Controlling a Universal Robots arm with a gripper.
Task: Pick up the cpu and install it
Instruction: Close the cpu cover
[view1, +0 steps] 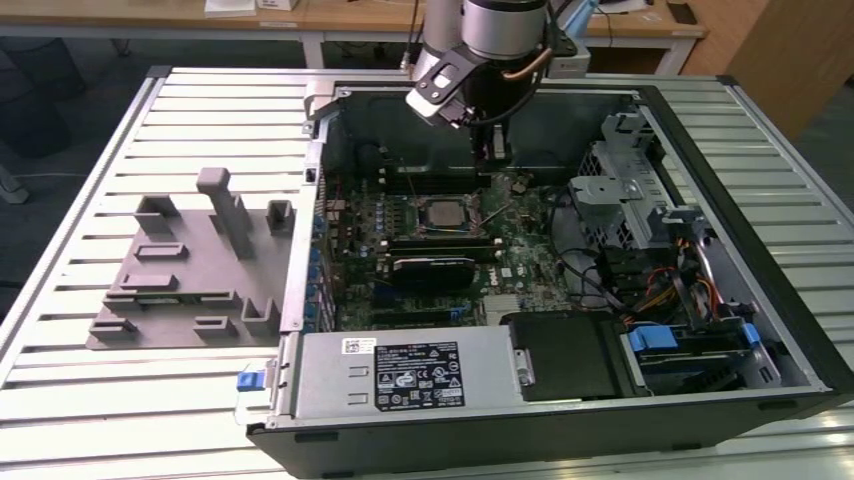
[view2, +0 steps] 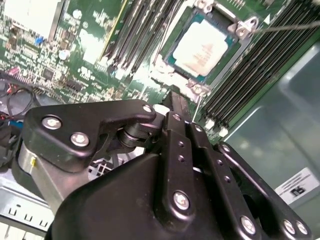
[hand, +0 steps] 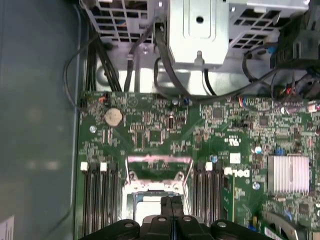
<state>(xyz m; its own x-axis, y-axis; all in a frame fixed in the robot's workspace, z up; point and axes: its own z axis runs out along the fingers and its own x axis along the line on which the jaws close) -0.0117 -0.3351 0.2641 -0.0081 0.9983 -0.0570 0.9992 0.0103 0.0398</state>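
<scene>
Open computer case (view1: 767, 215) lying on a slatted table (view1: 80, 400), with the motherboard (view1: 527, 262) facing upward. The cpu (view1: 438, 213) sits in the socket (view1: 407, 228) near the board's centre, silvery top up; in the second wrist view the chip (view2: 202, 47) lies flat and square inside the metal frame (view2: 243, 27), flanked by rows of memory slots (view2: 250, 67). The frame's hinged part seems to stand raised in the first wrist view, though this is hard to judge.

The gripper (view1: 494, 152) hangs over the board, near the cpu but apart from it, toward the exterior view's right and the case's far wall. Its fingers (view2: 176, 107) are pressed together with nothing between them – in the first wrist view the tips (hand: 167, 201) meet along a thin seam, just beside the pale edge of the chip (hand: 146, 201).

A grey fixture (view1: 174, 290) rests on the table at the exterior view's left, well apart from the arm; a coin cell (hand: 113, 116) and a finned heat sink (hand: 287, 174) mark the board in the first wrist view.
</scene>
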